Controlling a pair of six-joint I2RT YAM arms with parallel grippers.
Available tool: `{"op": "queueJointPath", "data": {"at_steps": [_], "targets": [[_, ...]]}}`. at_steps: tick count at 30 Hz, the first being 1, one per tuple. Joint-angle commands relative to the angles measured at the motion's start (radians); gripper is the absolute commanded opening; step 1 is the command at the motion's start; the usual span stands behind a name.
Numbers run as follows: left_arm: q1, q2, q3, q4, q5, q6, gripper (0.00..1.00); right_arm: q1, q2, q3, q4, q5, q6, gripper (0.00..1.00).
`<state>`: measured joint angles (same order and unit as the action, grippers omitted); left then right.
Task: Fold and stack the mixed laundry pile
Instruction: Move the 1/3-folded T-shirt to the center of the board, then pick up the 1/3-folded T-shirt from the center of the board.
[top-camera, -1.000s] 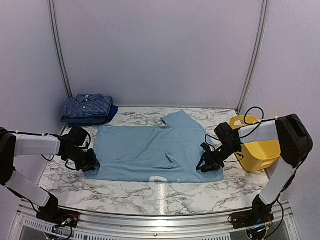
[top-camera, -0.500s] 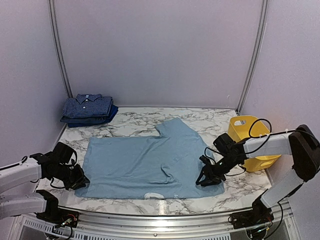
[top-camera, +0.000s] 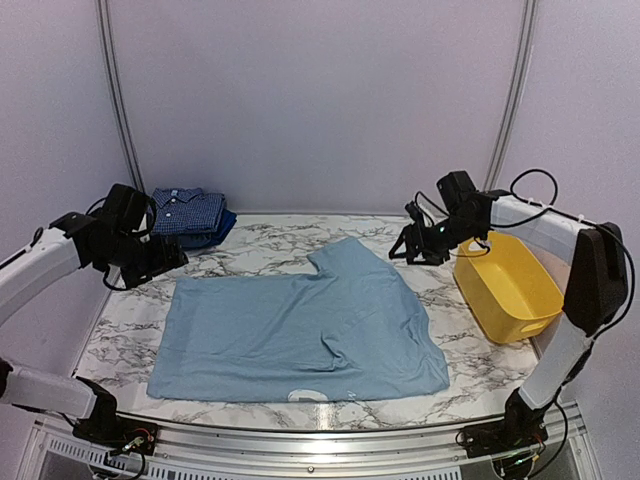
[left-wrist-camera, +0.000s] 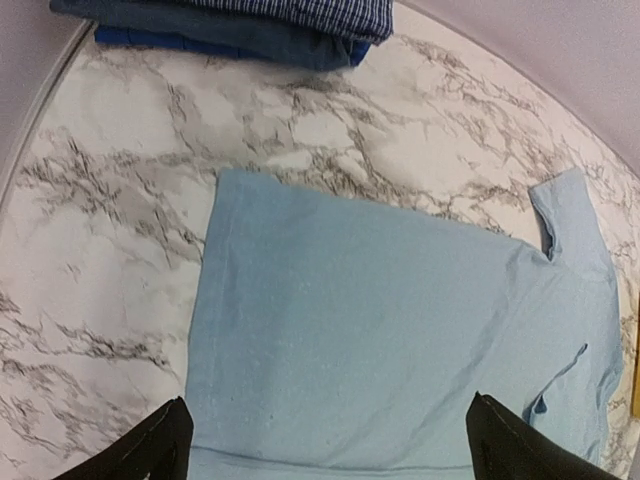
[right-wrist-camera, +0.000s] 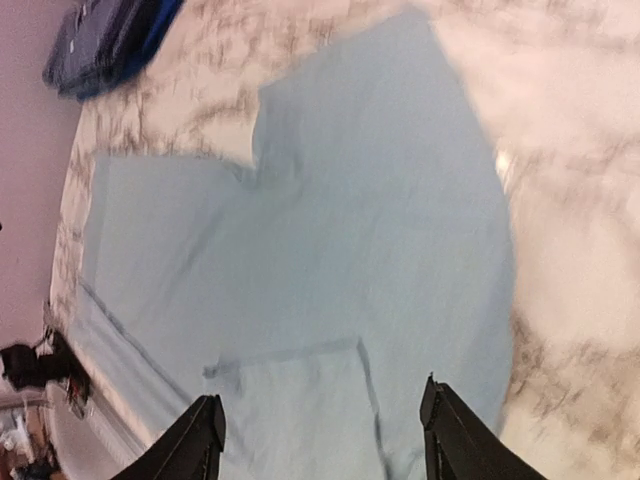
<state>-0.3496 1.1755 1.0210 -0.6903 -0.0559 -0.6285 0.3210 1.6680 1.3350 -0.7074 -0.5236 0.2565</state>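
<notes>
Your left gripper (top-camera: 165, 256) and right gripper (top-camera: 408, 246) hover spread and empty. The T-shirt (top-camera: 300, 320) lies flat, ready for folding. The folded stack (top-camera: 180, 215) sits in the far corner.

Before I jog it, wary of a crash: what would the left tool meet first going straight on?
Likely the T-shirt, spread on the table; nothing shows in between, though depth is unclear.

Robot lab test booth, plain pale walls (top-camera: 320, 100), curved metal frame rails (top-camera: 117, 100), marble-print tabletop (top-camera: 260, 240)
</notes>
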Motion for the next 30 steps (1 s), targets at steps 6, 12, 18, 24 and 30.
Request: {"op": "queueJointPath", "data": {"at_steps": [6,12,18,24,30], "targets": [[0.166,0.324,0.251,0.034,0.060,0.192,0.99,-0.048,0.475,0.595,-0.072,0.096,-0.092,0.57],[0.222,0.417,0.276,0.113,0.126,0.231,0.99,-0.049,0.724,0.883,-0.201,0.182,-0.152,0.55],[0.239,0.470,0.251,0.151,0.161,0.210,0.99,-0.034,0.806,0.903,-0.195,0.270,-0.164,0.51],[0.252,0.489,0.223,0.179,0.159,0.199,0.99,0.009,0.856,0.924,-0.193,0.335,-0.181,0.49],[0.265,0.504,0.212,0.182,0.156,0.210,0.99,0.059,0.896,0.964,-0.209,0.428,-0.195,0.49]]}}
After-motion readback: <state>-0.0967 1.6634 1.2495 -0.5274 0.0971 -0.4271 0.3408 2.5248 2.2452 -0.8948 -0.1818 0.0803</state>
